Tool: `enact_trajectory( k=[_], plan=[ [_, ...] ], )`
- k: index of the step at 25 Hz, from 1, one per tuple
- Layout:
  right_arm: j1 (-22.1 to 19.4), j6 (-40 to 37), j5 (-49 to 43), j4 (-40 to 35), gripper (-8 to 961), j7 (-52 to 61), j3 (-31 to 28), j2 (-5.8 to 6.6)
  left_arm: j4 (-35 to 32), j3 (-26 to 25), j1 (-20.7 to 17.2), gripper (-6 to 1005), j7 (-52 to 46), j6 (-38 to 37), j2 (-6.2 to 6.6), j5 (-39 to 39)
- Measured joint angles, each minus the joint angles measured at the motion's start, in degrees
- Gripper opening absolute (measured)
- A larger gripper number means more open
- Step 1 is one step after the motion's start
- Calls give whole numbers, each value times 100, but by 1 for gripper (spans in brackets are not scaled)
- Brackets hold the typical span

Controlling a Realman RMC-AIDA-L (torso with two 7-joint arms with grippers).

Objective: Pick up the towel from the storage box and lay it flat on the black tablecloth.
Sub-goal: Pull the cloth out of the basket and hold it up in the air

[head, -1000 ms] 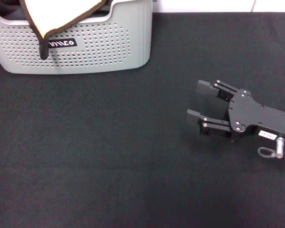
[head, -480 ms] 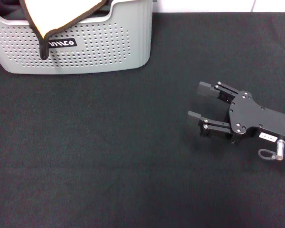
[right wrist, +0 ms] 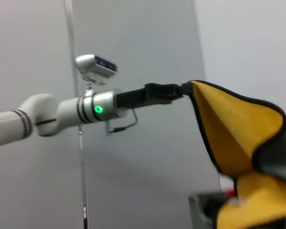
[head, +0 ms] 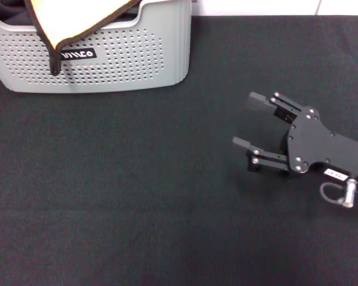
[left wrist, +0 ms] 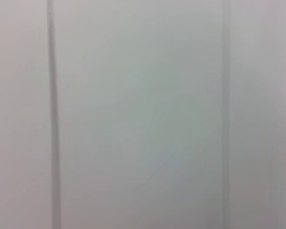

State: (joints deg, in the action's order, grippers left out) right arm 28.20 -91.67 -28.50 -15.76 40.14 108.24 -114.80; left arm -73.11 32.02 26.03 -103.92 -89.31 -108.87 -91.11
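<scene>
Above the box point(head: 95, 50), at the far left of my head view, the towel point(head: 71, 18) is hanging lifted, its black-edged corner drooping over the box's front wall beside the small label. Through the right wrist camera I am seeing the left gripper point(right wrist: 183, 89) pinching the towel's point(right wrist: 233, 138) top corner, fingers clamped on the cloth, yellow side facing me and grey showing at the fold. The box is sitting on the far left of the tablecloth point(head: 137, 196). My right gripper point(head: 247, 122) is hovering high over the tablecloth on the right, well apart from the box, fingers spread wide and holding nothing. The left wrist camera is showing only a pale wall.
</scene>
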Motion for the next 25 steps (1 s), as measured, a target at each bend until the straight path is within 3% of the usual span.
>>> enact_trajectory(
  k=[3,8,12,18,25],
  plan=[
    [-222,174,-23,-486,822,-635,1,-74,-25,28,-64,17,-97,-335,33,542],
    [-600,1883,198,-1781,803,-1983,223,-146,-132,36,-46,17,-260,-538,-47,589],
    [-426,3107,1465,-2228,778,-3476,907,-147,-148,47,-11,15,-273,-626,-126,604],
    [147,3279,3859,-2171,754,-5469,2078,-147,-147,210,-2,12,-434,-808,-199,1066],
    [72,2963,4177,-2191,753,-5828,2748,-147,-129,284,-31,12,-1341,-1677,-194,2733]
  ],
)
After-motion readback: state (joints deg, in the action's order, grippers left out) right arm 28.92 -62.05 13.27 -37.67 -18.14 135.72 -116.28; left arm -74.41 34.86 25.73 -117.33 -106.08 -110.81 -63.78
